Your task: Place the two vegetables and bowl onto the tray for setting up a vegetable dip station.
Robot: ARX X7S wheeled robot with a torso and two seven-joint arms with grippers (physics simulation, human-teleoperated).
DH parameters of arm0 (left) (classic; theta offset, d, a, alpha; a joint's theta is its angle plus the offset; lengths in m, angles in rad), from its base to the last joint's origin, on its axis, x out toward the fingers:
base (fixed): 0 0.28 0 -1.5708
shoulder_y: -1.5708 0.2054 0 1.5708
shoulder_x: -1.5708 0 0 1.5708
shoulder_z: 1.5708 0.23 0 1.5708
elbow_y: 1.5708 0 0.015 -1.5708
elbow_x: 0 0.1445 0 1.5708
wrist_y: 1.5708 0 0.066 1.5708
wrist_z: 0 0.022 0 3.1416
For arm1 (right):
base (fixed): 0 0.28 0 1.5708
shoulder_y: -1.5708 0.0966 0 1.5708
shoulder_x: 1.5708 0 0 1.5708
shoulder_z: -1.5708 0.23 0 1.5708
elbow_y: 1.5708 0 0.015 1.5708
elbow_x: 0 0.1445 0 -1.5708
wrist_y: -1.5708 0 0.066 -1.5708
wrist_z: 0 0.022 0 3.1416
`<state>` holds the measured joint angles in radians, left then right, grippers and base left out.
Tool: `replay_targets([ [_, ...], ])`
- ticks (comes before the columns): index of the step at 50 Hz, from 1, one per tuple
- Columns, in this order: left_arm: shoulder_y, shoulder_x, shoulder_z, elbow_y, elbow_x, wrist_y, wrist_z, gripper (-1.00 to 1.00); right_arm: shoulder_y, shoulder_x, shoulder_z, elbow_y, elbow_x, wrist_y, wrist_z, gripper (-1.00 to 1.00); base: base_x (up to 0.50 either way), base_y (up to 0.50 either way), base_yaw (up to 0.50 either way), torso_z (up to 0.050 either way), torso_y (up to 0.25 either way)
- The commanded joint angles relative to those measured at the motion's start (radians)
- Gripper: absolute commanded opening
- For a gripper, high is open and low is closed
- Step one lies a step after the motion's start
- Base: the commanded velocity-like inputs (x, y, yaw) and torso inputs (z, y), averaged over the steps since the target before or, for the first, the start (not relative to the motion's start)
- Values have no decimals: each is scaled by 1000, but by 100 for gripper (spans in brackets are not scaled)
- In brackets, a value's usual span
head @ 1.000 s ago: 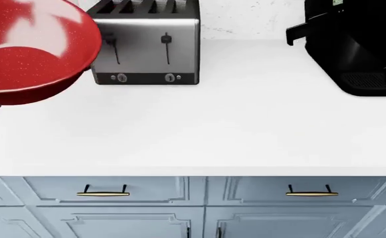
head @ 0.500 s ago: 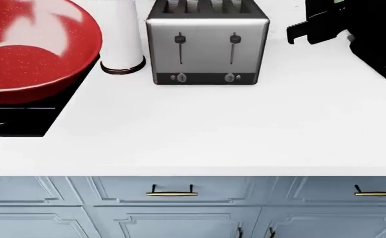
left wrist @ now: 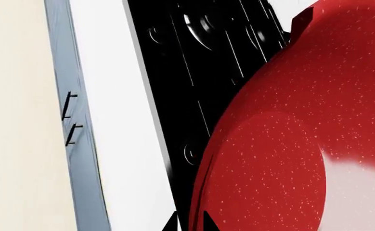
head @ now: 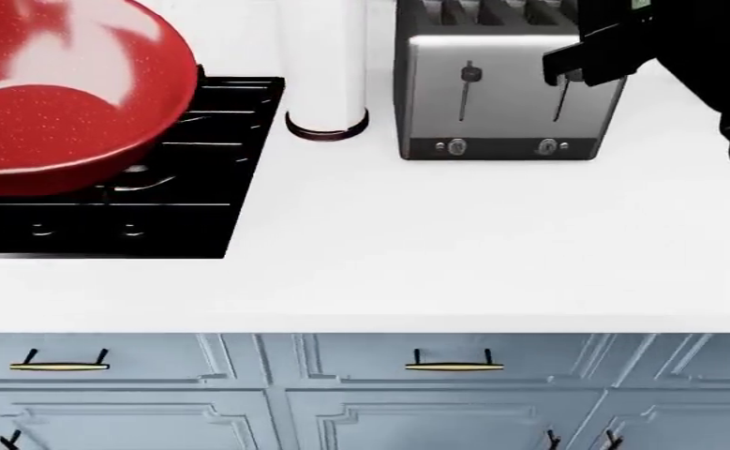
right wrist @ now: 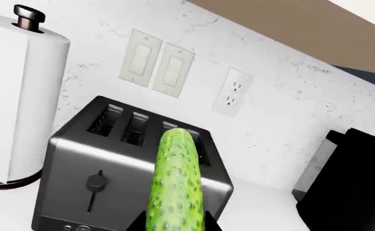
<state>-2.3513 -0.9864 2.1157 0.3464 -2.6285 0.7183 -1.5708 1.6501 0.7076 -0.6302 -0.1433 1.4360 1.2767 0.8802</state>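
We see the white counter [head: 465, 244] as the largest thing in the head view, running the full width with a broad bare stretch in front of the appliances down to its front edge, below which sit the blue-grey cabinet fronts [head: 339, 394] with brass handles. The black stove [head: 152, 202] is set into the counter at the left, its right edge ending near the base of the paper towel roll [head: 324, 66]. The red bowl [head: 58, 89] hangs over the stove's back corner, its rim crossing the stove's far edge; in the left wrist view the bowl [left wrist: 303, 134] fills the right part of the frame and the left gripper [left wrist: 188, 222] shows only as two dark tips at the bowl's rim, so we cannot tell whether it is pressed together or spread. The steel toaster [head: 502, 94] stands just beside the paper towel roll, toward the back wall, and a black part of the right arm [head: 603, 42] crosses in front of its upper right corner. In the right wrist view the right gripper [right wrist: 174, 224] is pinching the cucumber [right wrist: 175, 178], which points out from the dark fingertips toward the toaster [right wrist: 123, 183]. Behind it we see wall switches [right wrist: 156, 65] and an outlet [right wrist: 231, 92]. We can read no writing or brand anywhere.
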Motion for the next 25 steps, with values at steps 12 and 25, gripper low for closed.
replay_targets([
  [12,-4,1,-6,-1,8,0,0,-100,-2,8,0,1,-2,-14,12,-100,0,500,0,0,1],
  [25,-4,3,-8,-5,7,-3,1,-100,10,8,-11,6,-3,-16,10,-100,0,500,0,0,0],
])
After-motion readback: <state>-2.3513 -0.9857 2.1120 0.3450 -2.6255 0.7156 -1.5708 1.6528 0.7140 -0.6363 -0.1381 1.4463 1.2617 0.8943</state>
